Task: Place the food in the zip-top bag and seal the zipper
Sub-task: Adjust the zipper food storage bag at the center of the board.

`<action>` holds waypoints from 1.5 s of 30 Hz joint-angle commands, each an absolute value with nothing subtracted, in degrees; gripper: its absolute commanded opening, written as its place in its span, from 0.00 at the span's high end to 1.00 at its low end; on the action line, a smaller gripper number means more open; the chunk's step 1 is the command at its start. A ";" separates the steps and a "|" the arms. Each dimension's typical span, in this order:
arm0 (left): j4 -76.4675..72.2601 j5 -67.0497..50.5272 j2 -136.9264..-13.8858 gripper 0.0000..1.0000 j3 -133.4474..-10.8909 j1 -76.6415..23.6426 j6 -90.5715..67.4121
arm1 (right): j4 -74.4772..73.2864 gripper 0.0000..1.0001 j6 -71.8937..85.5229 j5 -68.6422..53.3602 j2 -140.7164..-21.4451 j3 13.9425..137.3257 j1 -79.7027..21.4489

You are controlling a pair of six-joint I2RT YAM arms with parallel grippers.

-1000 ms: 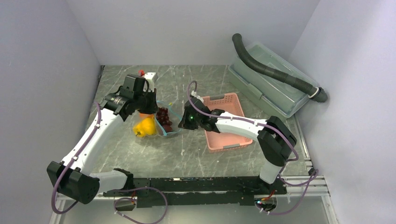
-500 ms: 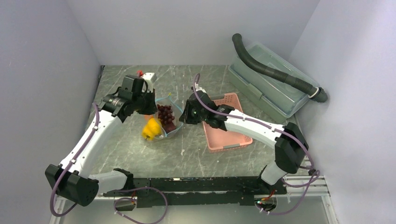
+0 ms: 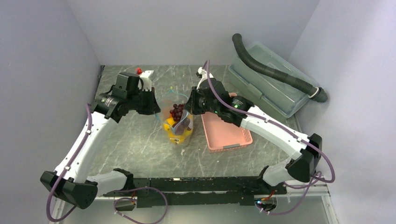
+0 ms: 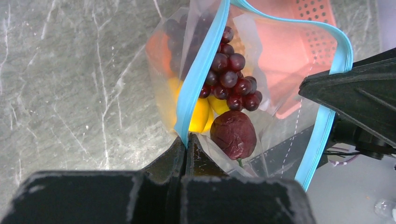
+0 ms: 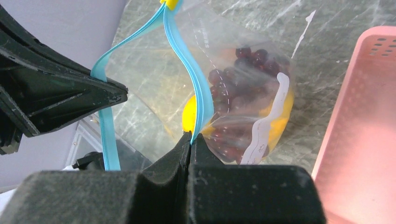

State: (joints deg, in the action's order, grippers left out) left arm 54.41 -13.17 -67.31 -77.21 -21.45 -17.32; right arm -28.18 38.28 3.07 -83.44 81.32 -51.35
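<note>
Both arms reach inward, raised above the worktop (image 3: pixel 130 140). The left pincer (image 4: pixel 187 140) and right pincer (image 5: pixel 191 136) are each clamped on one side of the zipper (image 4: pixel 201 70), spreading the mouth. The zip-top bag (image 3: pixel 179 128) hangs between them with the food (image 4: pixel 231 79) inside, higher and further right than a second ago. The pink basket (image 3: pixel 226 133) lies just right of it, and open worktop lies left.

We count one clear bag (image 3: pixel 178 123). Inside it are one bunch of dark grapes (image 4: pixel 231 77), one reddish-brown round fruit (image 4: pixel 233 134) and some yellow pieces (image 4: pixel 200 114) whose number we cannot tell. Beyond the bag we count one table (image 3: pixel 140 144), one pink basket (image 3: pixel 229 135), one lidded box (image 3: pixel 268 93) and one grey hose (image 3: pixel 271 71). We see two arms, the left arm (image 3: pixel 86 140) and the right arm (image 3: pixel 275 133).
</note>
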 commanded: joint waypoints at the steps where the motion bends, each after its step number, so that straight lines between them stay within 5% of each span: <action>1: 53.46 -16.91 -65.30 1.00 -81.20 -21.71 -18.41 | -29.00 1.00 35.12 5.72 -78.54 83.58 -51.33; 15: 44.27 -17.29 -69.13 1.00 -66.66 -21.71 -24.12 | -24.93 1.00 37.57 6.26 -85.21 69.20 -51.24; 30: 53.73 -11.25 -68.69 1.00 -83.82 -21.71 -19.51 | -26.01 1.00 35.59 6.45 -74.92 77.46 -51.32; 45: 51.68 -11.62 -71.47 1.00 -81.57 -21.62 -18.30 | -20.53 1.00 41.25 3.69 -77.13 68.04 -51.77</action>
